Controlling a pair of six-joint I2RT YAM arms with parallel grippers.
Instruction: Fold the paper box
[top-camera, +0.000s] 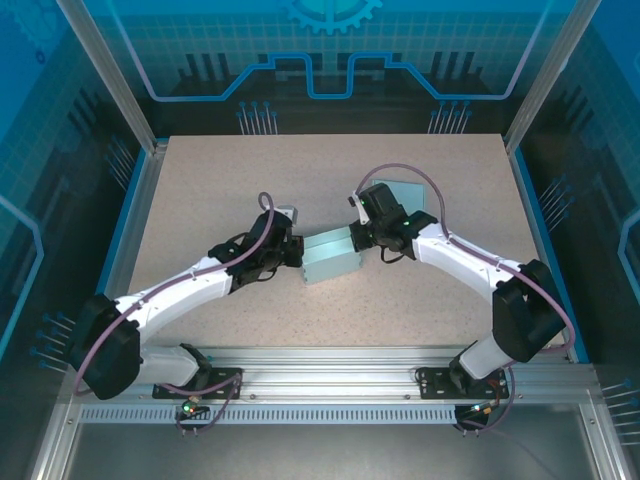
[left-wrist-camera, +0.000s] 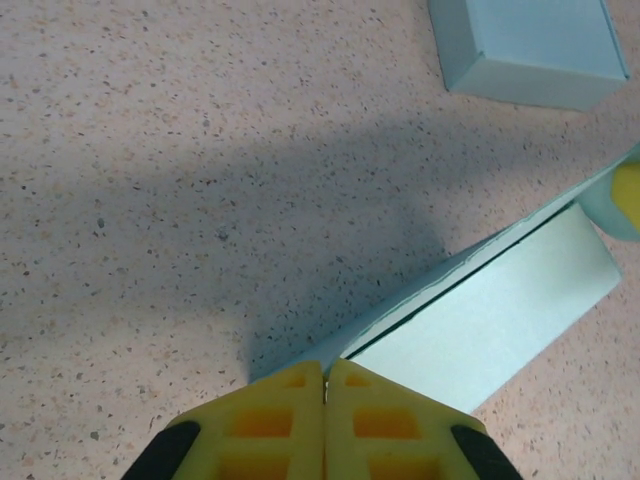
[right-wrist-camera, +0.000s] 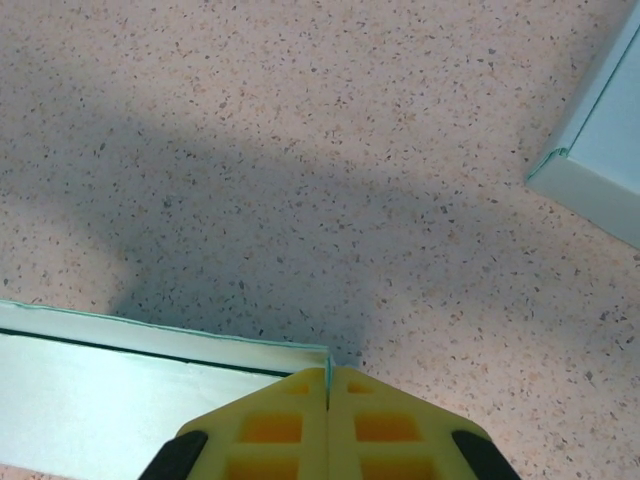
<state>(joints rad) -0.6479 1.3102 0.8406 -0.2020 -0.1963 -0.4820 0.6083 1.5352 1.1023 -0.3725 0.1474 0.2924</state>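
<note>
Left end effector (left-wrist-camera: 325, 385): pinched tight on the thin wall at one end of the paper box (top-camera: 332, 258).
Right end effector (right-wrist-camera: 329, 375): clamped too, on the opposite end's corner edge.
Why both ends: probably to steady the walls for creasing.
Box spot: mid-counter (top-camera: 250, 170), between the arms.
Second box piece (left-wrist-camera: 530, 50): lying apart, untouched.

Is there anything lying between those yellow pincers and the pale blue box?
Nothing visible. The left tool and right tool are closed right on the paper box, one at each end. The other box lies off to the side.
</note>
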